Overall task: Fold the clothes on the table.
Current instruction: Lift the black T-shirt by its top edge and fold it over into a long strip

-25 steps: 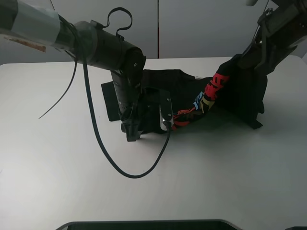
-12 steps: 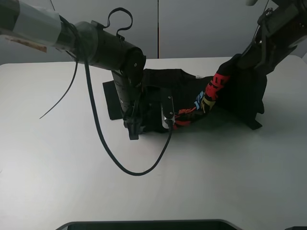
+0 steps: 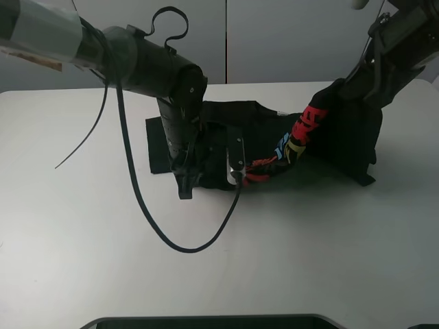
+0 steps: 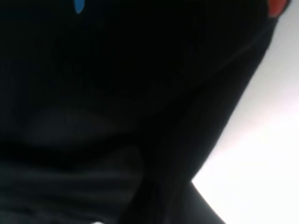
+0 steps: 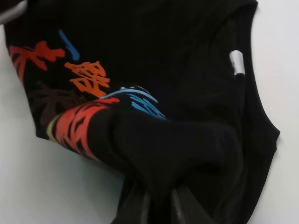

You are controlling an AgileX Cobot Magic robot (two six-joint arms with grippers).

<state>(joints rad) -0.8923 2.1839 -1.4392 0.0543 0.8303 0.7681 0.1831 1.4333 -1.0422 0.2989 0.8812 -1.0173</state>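
Exterior high | black tee (image 3: 343,140) rumpled | R tool (image 5: 159,206) clamps tee | L tool (image 3: 185,184) closed

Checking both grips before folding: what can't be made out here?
Left gripper jaws: exterior high, hidden by its own arm against the black T-shirt; left wrist shows only blurred cloth.
Right gripper fingertips: right wrist, buried in bunched cloth; exterior high, behind lifted cloth.
Printed characters: creased, unreadable.
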